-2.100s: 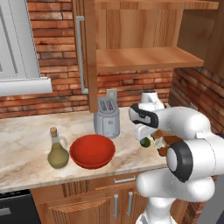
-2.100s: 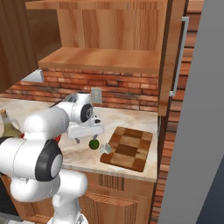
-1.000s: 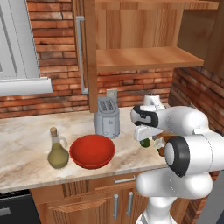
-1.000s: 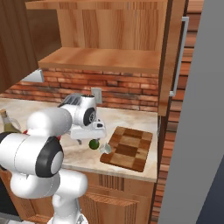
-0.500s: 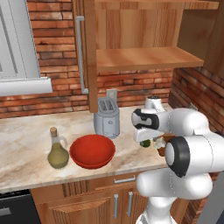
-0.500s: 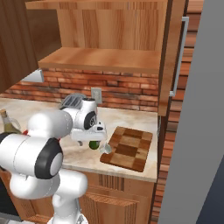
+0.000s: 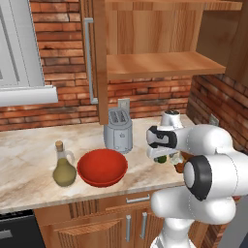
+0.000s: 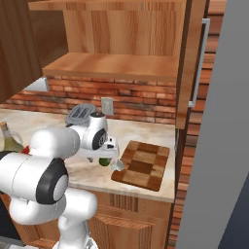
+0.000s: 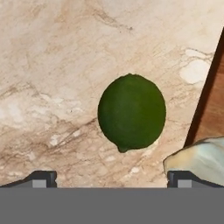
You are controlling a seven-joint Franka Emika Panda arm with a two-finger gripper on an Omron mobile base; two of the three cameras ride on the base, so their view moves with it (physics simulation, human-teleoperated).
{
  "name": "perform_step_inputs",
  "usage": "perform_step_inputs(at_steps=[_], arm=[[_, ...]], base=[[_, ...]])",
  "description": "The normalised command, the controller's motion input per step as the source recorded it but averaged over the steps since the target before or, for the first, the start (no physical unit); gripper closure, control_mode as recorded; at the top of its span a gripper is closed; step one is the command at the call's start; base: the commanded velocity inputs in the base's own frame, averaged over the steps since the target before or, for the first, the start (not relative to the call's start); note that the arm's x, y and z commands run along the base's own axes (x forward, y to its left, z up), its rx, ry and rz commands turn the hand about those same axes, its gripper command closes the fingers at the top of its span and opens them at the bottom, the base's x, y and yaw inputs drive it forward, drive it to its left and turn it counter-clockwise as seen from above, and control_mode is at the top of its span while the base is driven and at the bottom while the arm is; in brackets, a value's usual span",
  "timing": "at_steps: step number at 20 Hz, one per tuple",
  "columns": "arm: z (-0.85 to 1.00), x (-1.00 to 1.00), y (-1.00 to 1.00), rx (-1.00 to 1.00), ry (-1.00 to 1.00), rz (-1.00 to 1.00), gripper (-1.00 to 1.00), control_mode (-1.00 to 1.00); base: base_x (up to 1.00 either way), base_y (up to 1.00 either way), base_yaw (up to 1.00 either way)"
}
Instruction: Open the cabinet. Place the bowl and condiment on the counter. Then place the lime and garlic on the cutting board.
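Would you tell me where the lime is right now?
The lime lies on the counter, centred in the hand view between the open gripper's fingertips, with the garlic and the cutting board beside it.

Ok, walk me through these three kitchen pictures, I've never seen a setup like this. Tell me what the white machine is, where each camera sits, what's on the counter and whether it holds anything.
The white machine is a robot arm on a drivable base. Two cameras ride behind it, left and right; the third looks down from its hand. Its gripper hangs open above the lime, holding nothing. The lime lies on the counter, beside the cutting board. The pale garlic sits at the board's edge; whether it rests on the board, I cannot tell. Further left stand a toaster, the red bowl and the green condiment bottle. Above, the cabinet stands open, its shelf bare.
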Motion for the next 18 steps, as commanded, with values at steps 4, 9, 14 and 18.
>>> perform_step_inputs(at_steps=[4, 9, 14, 18], arm=[[-0.20, 0.21, 0.00, -0.02, -0.07, -0.07, -1.00, -1.00], [-0.13, 0.31, 0.00, -0.02, -0.07, -0.07, -1.00, -1.00], [-0.28, 0.21, 0.00, -0.06, -0.05, -0.07, -1.00, -1.00], [-0.39, -0.01, -0.09, -0.11, -0.01, -0.07, -1.00, -1.00]], base=[[0.00, 0.00, 0.00], [0.00, 0.00, 0.00], [0.00, 0.00, 0.00], [0.00, 0.00, 0.00]])
